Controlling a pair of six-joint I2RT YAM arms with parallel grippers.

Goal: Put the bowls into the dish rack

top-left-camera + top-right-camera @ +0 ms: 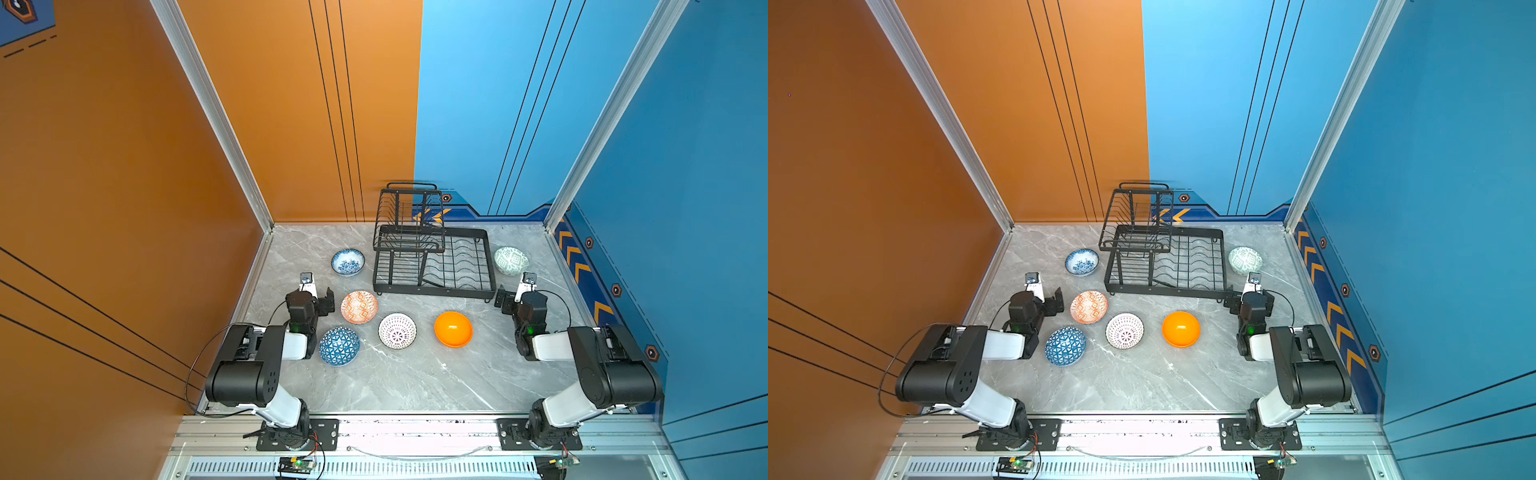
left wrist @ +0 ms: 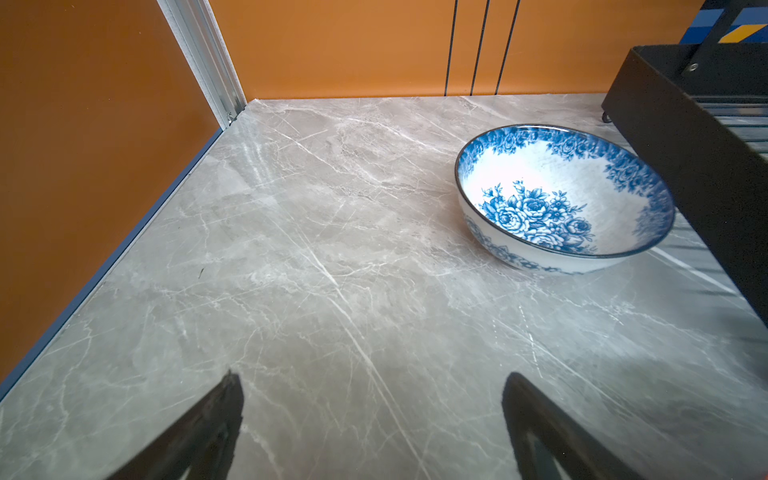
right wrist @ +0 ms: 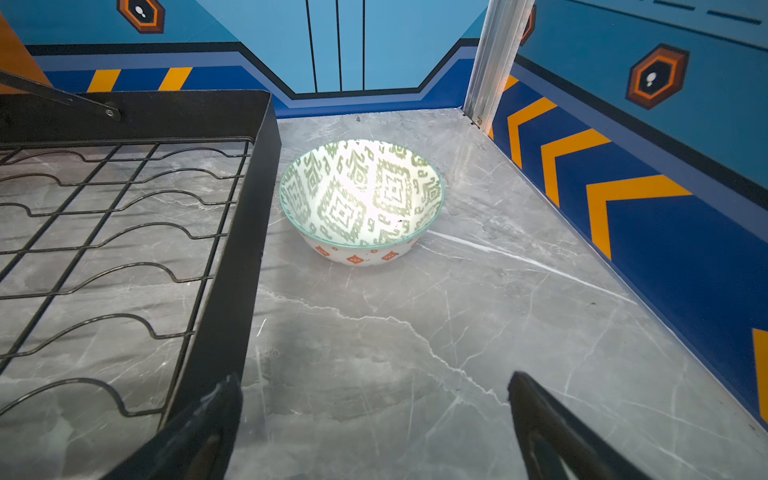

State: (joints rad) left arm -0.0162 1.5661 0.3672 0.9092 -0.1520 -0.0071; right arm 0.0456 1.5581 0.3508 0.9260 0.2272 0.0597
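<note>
Rack (image 1: 434,292): empty. Bowls (image 1: 453,329) loaded: none of six; all sit on the surface (image 1: 415,382). My left hand (image 2: 374,378): spread, holding nothing, floral bowl (image 2: 565,195) just ahead. My right hand (image 3: 374,376): spread, bare, green bowl (image 3: 361,199) ahead.

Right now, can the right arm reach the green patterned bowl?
Probably yes: right pincer open, green patterned bowl stands ahead on bare tabletop; the dish rack sits beside the path, not across it.
</note>
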